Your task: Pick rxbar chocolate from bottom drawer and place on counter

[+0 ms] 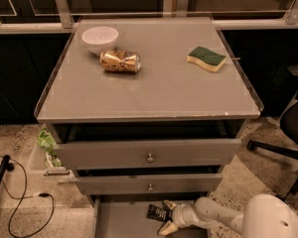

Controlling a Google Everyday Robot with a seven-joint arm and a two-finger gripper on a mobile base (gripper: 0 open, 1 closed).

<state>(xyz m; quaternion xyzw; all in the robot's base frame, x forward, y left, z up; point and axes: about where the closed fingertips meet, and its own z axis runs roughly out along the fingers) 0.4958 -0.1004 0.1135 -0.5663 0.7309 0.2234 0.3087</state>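
The rxbar chocolate (159,213) is a small flat black wrapper with white lettering lying on the floor of the open bottom drawer (124,221), below the two knobbed drawers. My gripper (167,216) reaches into that drawer from the lower right, its two pale fingers (169,205) spread apart, one above and one below the right end of the bar. The fingers are starting to close on it. The counter (154,88) is the broad grey glossy top of the cabinet above.
On the counter stand a white bowl (100,37), a gold drink can (120,61) on its side and a green-and-yellow sponge (206,58). A black office chair (288,133) is at the right. Cables (20,202) and a green bag (45,143) lie on the floor left.
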